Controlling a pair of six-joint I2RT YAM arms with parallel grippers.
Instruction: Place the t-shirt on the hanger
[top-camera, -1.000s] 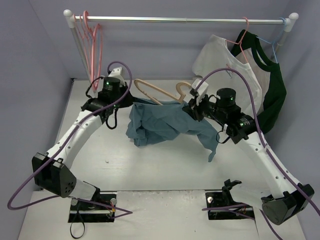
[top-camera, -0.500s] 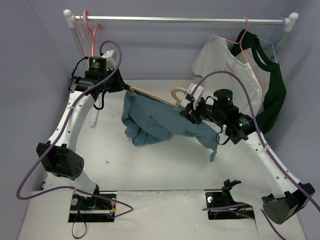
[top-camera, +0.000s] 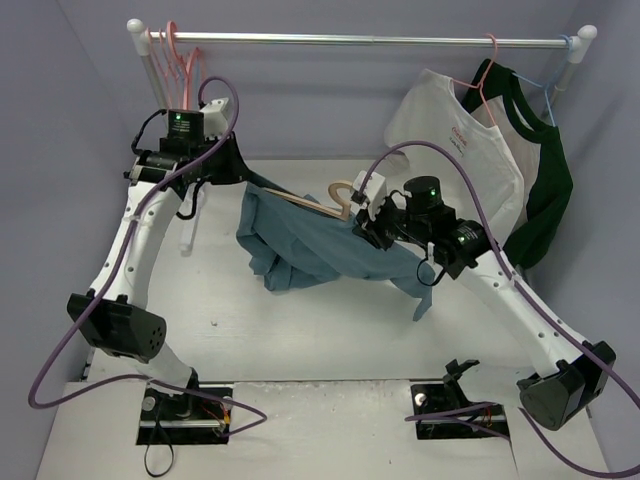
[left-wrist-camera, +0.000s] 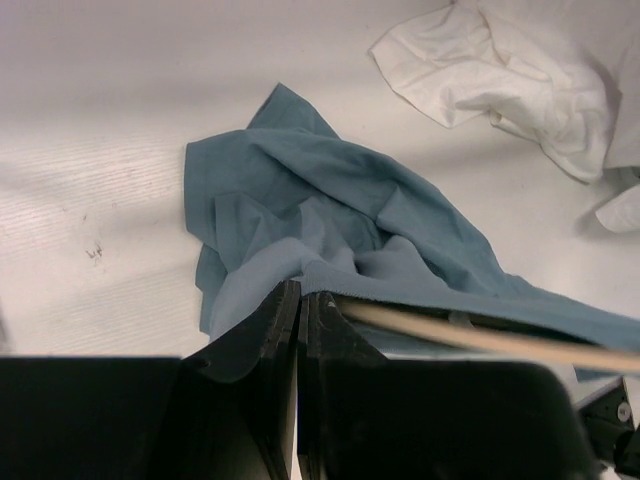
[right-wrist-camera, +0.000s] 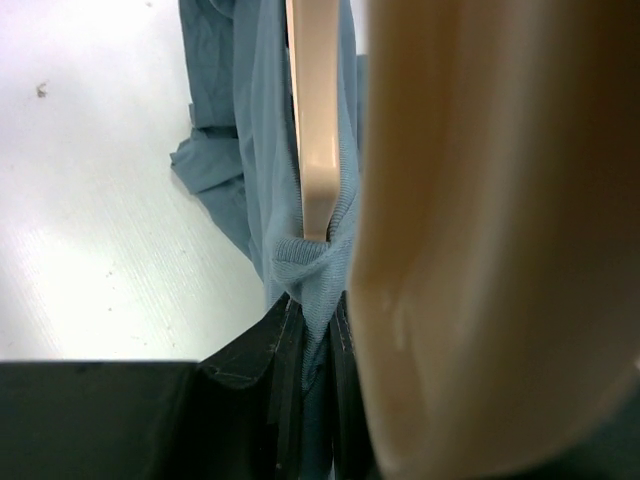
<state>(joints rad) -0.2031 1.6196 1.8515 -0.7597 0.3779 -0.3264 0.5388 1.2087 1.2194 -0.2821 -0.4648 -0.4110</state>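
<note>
The teal-blue t-shirt (top-camera: 320, 245) hangs bunched between my two grippers above the table, one part drooping at the right. The tan hanger (top-camera: 300, 200) lies along its top edge, partly inside the cloth, with its hook near my right gripper. My left gripper (top-camera: 250, 180) is shut at the hanger's left end, where the cloth edge lies over it. In the left wrist view its gripper (left-wrist-camera: 300, 295) shows jaws together, with the hanger (left-wrist-camera: 500, 340) and t-shirt (left-wrist-camera: 330, 220) beyond. My right gripper (top-camera: 362, 228) is shut on the t-shirt's collar (right-wrist-camera: 300, 265), beside the hanger (right-wrist-camera: 315, 120).
A clothes rail (top-camera: 360, 40) crosses the back. Pink hangers (top-camera: 180, 70) hang at its left end. A white t-shirt (top-camera: 450, 130) and a dark green and white shirt (top-camera: 545, 170) hang at its right end, with a light blue hanger (top-camera: 555, 85).
My left gripper has risen and moved back and left with the t-shirt's edge. The t-shirt and hanger have shifted left. My right gripper has followed to the left with the collar.
</note>
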